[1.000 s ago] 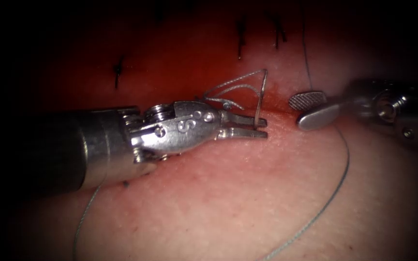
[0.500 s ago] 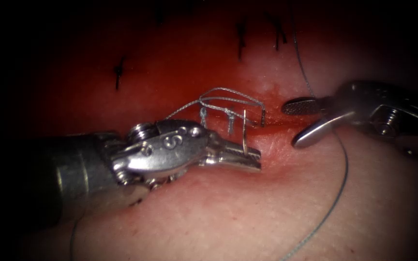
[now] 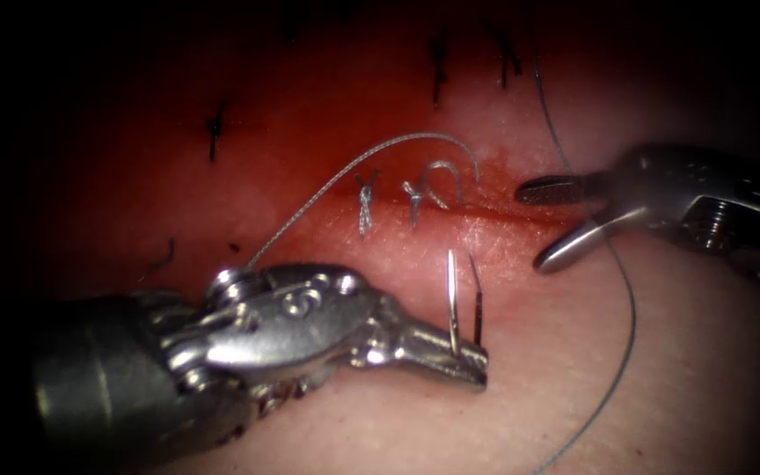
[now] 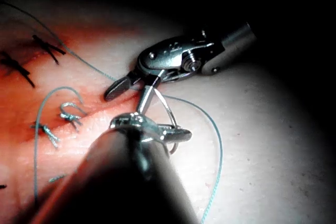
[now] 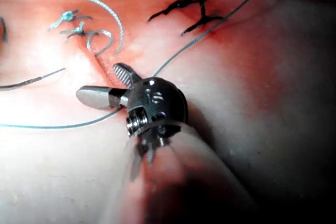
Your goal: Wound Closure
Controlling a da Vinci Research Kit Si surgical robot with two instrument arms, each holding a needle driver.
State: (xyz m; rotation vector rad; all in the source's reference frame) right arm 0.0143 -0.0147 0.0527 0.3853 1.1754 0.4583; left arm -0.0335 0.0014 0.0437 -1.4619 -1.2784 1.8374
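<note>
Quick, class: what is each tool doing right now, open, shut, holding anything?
Left tool: shut on the needle, which stands free of the tissue.
Right tool: open, holding nothing.

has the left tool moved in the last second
Yes. The left tool, shut on the needle, has dropped down the endoscope view, away from the cut and its knots.
</note>
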